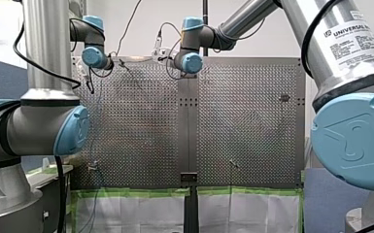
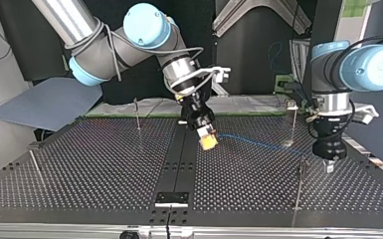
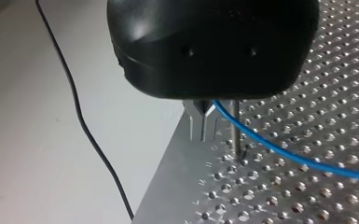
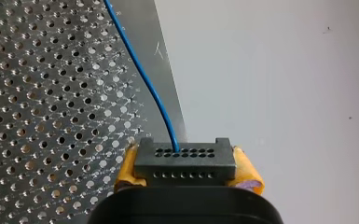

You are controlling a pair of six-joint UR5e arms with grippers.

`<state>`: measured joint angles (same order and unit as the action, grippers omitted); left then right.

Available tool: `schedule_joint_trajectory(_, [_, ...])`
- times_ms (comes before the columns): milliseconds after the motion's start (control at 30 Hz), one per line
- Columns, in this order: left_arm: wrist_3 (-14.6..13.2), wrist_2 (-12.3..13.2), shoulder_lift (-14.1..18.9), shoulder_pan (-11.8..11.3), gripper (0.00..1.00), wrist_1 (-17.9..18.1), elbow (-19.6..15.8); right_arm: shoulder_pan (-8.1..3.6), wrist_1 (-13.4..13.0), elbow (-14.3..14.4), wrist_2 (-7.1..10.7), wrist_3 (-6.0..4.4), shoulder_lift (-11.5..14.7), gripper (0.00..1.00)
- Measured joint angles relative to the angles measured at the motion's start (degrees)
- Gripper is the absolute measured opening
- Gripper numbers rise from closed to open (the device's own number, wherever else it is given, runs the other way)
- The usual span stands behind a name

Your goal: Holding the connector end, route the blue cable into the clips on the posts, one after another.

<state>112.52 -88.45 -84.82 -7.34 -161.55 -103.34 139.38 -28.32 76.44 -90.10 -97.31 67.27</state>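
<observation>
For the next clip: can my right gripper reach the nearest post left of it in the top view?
Probably yes: nothing stands between my right gripper and that post; the cable trails away.

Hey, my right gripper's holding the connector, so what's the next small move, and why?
Probably lift my right gripper, shut on the connector, slightly and draw it away from my left gripper. The blue cable runs low over the table and passes the post without visibly being held by it.

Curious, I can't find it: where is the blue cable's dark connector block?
The dark connector block sits between my right gripper's yellow pads, near the perforated table's middle strip in the top view.
</observation>
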Motion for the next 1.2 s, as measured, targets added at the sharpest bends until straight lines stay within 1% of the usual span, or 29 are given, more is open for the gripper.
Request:
schedule_joint_trajectory(200, [1.4,1.4,-0.3,-0.7,0.0,1.6,0.0,-0.1,0.0,0.0,0.01,0.0,0.0,0.0])
schedule_joint_trajectory(533, [1.9,2.6,-1.4,-1.2,0.0,2.4,0.0,-0.31,0.0,0.0,0.0,0.0,-0.1,0.0])
schedule_joint_trajectory(767, [4.5,4.4,-2.6,-1.7,0.0,5.4,0.0,-0.59,0.0,0.0,0.35,0.0,-0.1,0.0])
schedule_joint_trajectory(933, [6.0,4.9,-3.0,-2.1,0.0,7.3,0.8,-0.7,0.0,0.0,0.74,0.0,-0.1,0.0])
schedule_joint_trajectory(1200, [7.5,5.1,-3.6,-2.2,0.0,7.7,2.2,-1.02,-0.1,0.0,0.96,0.0,-0.2,0.0])
